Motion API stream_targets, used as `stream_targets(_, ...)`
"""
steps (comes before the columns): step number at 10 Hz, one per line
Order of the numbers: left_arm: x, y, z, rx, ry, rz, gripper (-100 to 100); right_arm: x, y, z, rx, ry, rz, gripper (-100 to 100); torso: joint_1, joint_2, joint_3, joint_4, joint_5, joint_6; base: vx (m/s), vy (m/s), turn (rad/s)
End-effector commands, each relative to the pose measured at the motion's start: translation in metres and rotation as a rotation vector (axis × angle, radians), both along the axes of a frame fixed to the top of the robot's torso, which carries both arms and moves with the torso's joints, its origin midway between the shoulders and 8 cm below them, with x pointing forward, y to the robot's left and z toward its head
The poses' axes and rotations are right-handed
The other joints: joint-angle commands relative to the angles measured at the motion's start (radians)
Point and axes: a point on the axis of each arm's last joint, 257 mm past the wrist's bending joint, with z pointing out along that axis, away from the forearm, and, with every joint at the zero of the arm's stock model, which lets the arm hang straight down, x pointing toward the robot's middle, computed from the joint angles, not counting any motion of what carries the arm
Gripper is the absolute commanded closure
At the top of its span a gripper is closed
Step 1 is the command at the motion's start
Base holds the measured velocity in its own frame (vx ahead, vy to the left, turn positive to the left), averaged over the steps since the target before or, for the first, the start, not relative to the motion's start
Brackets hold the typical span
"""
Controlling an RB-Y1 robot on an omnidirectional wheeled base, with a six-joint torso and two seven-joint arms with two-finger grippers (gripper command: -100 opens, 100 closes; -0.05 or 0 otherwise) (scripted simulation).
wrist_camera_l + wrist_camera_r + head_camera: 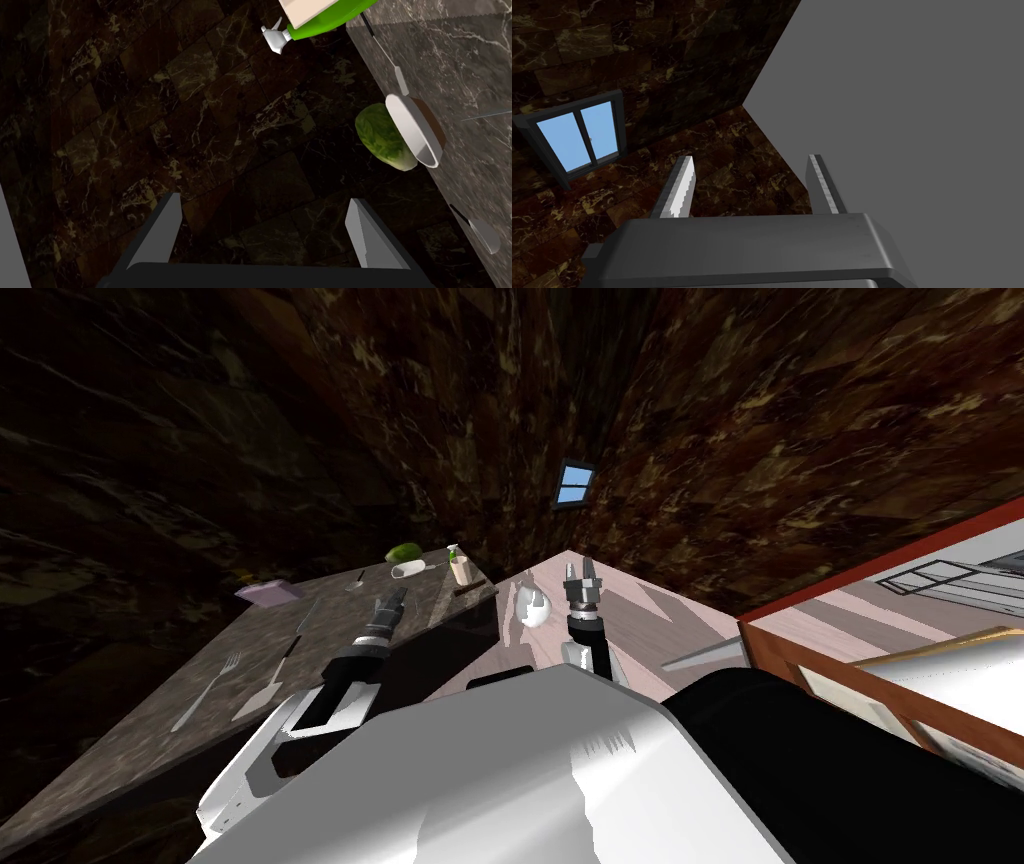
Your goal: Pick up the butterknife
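Nothing is lifted yet. Over the grey counter (pixel 140 728) at centre-left of the head view, the left gripper (pixel 392 604) hovers with jaws wide apart and empty, and the right gripper (pixel 583 578) is likewise open. What looks like the butterknife (pixel 481 234) lies untouched on the counter, at the right edge of the left wrist view.

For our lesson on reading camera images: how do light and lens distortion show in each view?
Head view: the wide lens splays dark walls to the corners; grey shadows cross the pale surface. Left wrist view: dim wall, counter lit brighter. Right wrist view: the window is brightest; the grey surface is flat, unshaded.
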Motion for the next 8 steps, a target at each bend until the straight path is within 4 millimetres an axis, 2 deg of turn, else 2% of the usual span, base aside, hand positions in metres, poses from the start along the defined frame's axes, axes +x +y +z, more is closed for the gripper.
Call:
stream_targets(1, 0.004, 0.013, -0.015, 0.034, 0.053, 0.030, -100, 0.000, 0.000, 0.000, 0.000, 0.000, 0.000, 0, 0.000, 0.000, 0.000, 0.000, 0.000, 0.000, -0.010, -0.056, -0.158)
stream_targets(4, 0.009, 0.037, -0.037, 0.094, 0.140, 0.083, -100, 0.000, 0.000, 0.000, 0.000, 0.000, 0.000, 0, 0.000, 0.000, 0.000, 0.000, 0.000, 0.000, -0.003, -0.056, -0.156)
stream_targets(5, 0.009, 0.040, -0.040, 0.094, 0.151, 0.092, -100, 0.000, 0.000, 0.000, 0.000, 0.000, 0.000, 0, 0.000, 0.000, 0.000, 0.000, 0.000, 0.000, -0.001, -0.027, -0.075)
stream_targets(8, 0.013, 0.063, -0.061, 0.154, 0.232, 0.142, -100, 0.000, 0.000, 0.000, 0.000, 0.000, 0.000, 0, 0.002, 0.000, 0.000, 0.000, 0.000, 0.000, 0.003, -0.020, -0.120)
